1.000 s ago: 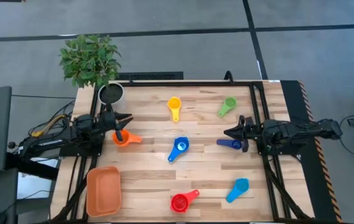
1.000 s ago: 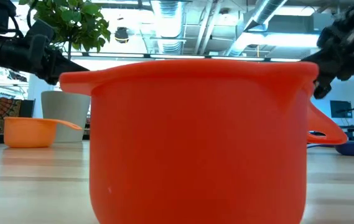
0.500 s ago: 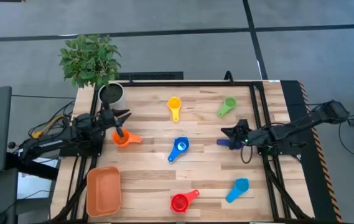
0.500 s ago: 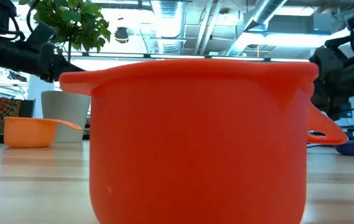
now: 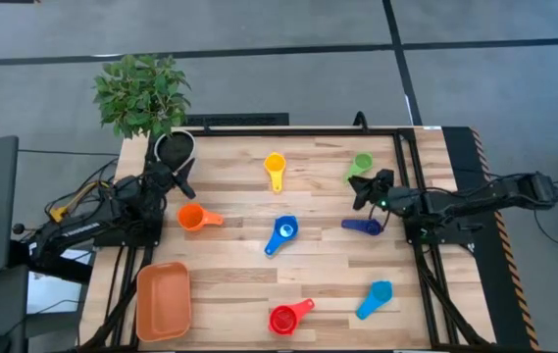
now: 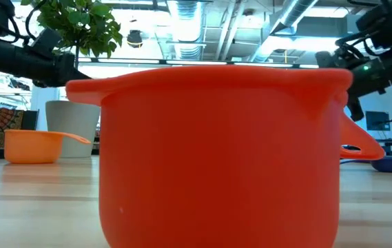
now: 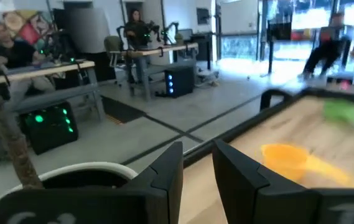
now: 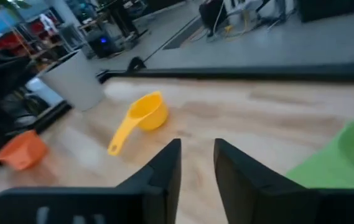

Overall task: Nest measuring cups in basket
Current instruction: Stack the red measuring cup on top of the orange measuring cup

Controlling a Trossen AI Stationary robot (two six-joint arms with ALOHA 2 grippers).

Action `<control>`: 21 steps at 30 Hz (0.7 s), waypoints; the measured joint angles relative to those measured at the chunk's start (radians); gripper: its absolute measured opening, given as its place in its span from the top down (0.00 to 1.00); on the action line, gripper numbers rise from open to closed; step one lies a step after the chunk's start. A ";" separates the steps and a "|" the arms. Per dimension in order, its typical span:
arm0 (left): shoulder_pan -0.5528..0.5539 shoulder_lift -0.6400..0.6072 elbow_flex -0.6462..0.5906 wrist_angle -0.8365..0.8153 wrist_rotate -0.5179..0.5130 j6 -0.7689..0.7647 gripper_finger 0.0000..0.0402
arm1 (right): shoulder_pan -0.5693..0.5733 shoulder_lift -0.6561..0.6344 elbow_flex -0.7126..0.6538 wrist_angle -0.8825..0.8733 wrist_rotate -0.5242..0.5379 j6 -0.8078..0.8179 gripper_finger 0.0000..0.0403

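Seven measuring cups are lying on the bench (image 5: 239,196) in the high view, none inside the basket (image 5: 164,300), which is sitting empty at the bench's near left corner: orange cup (image 5: 193,217) up from the basket, red cup (image 5: 285,318) to its right along the same edge, light blue cup (image 5: 376,297) further right, blue cup (image 5: 281,234) mid-bench, dark blue cup (image 5: 363,226) right of that, yellow cup (image 5: 276,167) and green cup (image 5: 359,164) toward the far edge. The left gripper (image 5: 182,181) is hanging between the orange cup and the white plant pot (image 5: 175,148); the right gripper (image 5: 365,186) is hovering between the green and dark blue cups.

One big red-orange cup wall is filling the low view, hiding most of the bench.

Two dark fingers in the left wrist view are standing slightly apart, gripping nothing, with the yellow cup beyond.

The right wrist view is showing the jaws narrowly parted and empty, yellow cup ahead, green cup beside.
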 joint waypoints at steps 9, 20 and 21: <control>0.002 -0.001 0.000 -0.018 0.127 0.046 0.81 | -0.142 0.127 0.066 0.081 -0.114 -0.066 0.50; -0.001 0.020 0.002 -0.064 0.447 -0.124 0.81 | -0.138 0.314 0.253 -0.020 -0.218 -0.058 0.47; -0.001 0.020 0.005 -0.063 0.471 -0.154 0.81 | -0.125 0.333 0.272 -0.036 -0.235 -0.052 0.48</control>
